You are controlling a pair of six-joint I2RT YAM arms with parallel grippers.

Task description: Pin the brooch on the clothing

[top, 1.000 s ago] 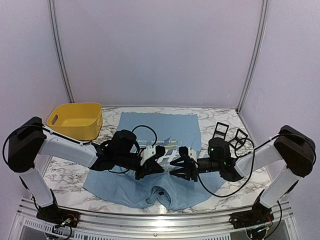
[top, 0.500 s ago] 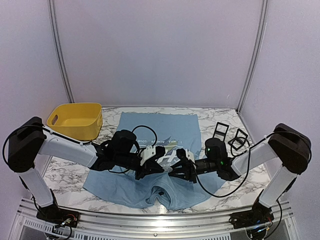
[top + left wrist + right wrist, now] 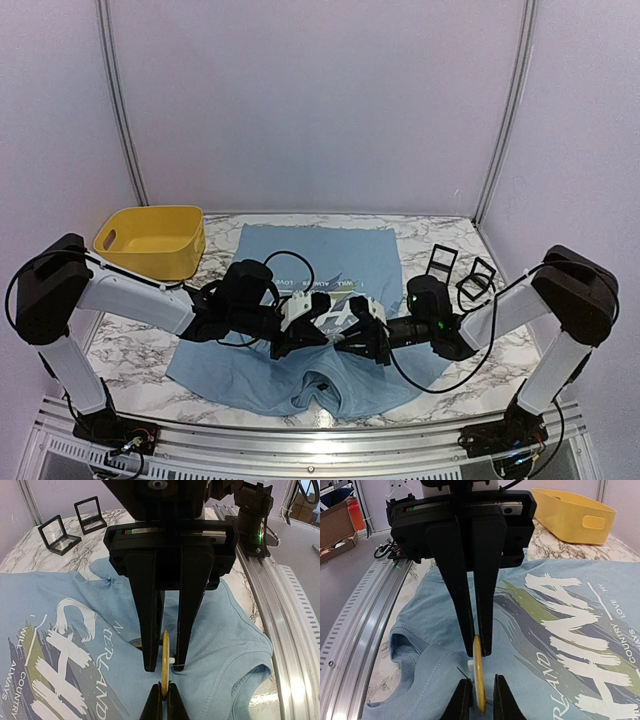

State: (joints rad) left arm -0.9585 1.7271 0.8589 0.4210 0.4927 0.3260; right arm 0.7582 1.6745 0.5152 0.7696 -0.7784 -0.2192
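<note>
One thin round yellow brooch [image 3: 164, 655], upright and edge-on, just above the chest of one light blue short-sleeved T-shirt [image 3: 235, 630] with large white "CHINA" lettering and yellow-green streaks, close to the collar. Pinched at its rim between the closed tips of the left gripper [image 3: 164, 700], reaching in from the left. Flanked from the opposite side by the two black fingers of the right gripper [image 3: 481, 682], set narrowly apart, one on each face of the disc. A short pale stub on one face, against or just beside one of those fingers. Cannot tell whether gripped there or merely straddled. T-shirt spread flat at the middle of one white marble-patterned table [image 3: 130, 335], collar toward the near edge, hem toward the far edge, some rumpling around the neckline. Two arms in all, one from each near corner, meeting over the near half of the cloth. At the far left, near the T-shirt's far left corner but apart from it, one yellow plastic tub [image 3: 150, 262] with a handle slot in its side. At the far right, off the cloth, two small black square frames [image 3: 441, 262] with clear panes, side by side. Along the near edge, one ribbed metal rail [image 3: 300, 440].
</note>
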